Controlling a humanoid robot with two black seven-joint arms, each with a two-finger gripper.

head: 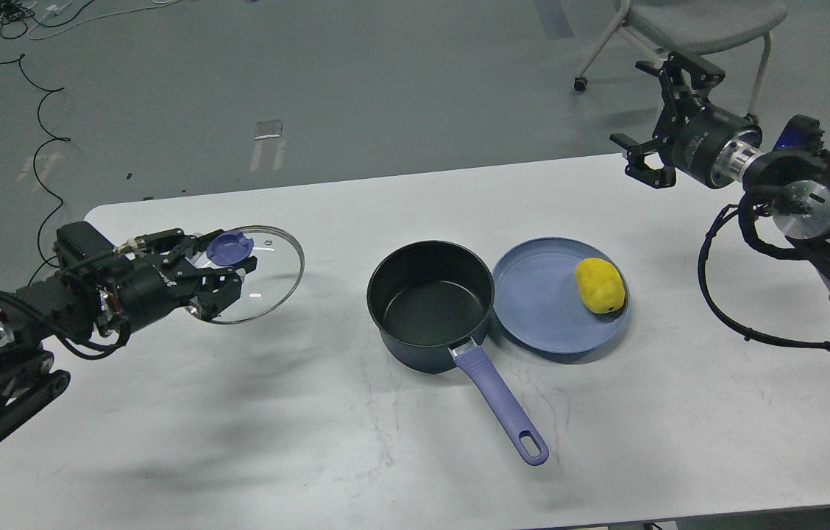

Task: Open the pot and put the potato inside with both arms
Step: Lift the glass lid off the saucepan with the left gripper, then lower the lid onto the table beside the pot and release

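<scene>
A dark blue pot (430, 303) with a purple handle stands open in the middle of the white table, empty inside. A yellow potato (600, 285) lies on a blue plate (540, 302) just right of the pot. My left gripper (227, 265) is shut on the purple knob of the glass lid (260, 276) and holds it low over the table's left side, well left of the pot. My right gripper (661, 121) is open and empty, raised above the table's far right edge, up and right of the potato.
The white table (385, 442) has its far edge behind the pot and its near edge at the bottom. A grey chair (687, 29) stands on the floor behind the right arm. Cables lie on the floor at the far left.
</scene>
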